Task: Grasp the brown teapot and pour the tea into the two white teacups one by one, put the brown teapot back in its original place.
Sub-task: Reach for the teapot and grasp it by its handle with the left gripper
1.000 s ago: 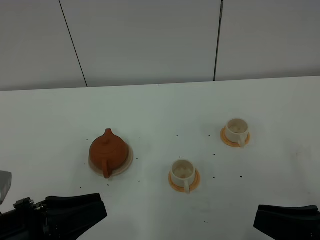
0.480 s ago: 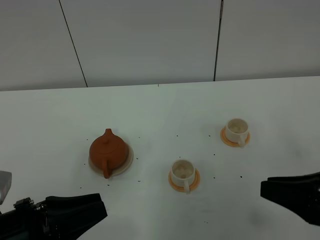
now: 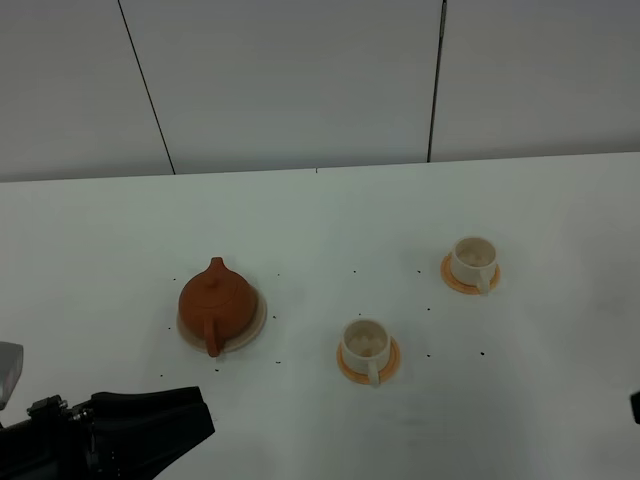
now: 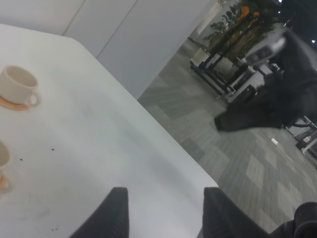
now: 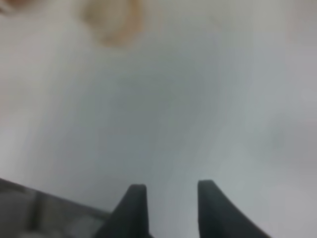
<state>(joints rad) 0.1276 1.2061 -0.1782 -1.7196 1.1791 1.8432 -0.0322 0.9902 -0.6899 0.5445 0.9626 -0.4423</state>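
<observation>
The brown teapot (image 3: 216,303) sits upright on its pale cream saucer (image 3: 257,318), left of centre on the white table. Two white teacups (image 3: 366,343) (image 3: 472,260) stand on orange saucers, one near the middle and one further right. My left gripper (image 4: 163,213) is open with nothing between its fingers; it hovers low over the table's front left, well short of the teapot. In its view two teacups show. My right gripper (image 5: 168,208) is open and empty above bare table, in a blurred view with a pale orange smear (image 5: 114,17) far off.
Small dark specks dot the table (image 3: 320,220) around the crockery. The table's edge (image 4: 163,134) drops off to a grey tiled floor in the left wrist view. My right arm (image 3: 636,405) barely shows at the right edge of the high view.
The right arm rose from the lower right corner and swung out past the right edge of the high view. Left arm, teapot and cups have not moved.
</observation>
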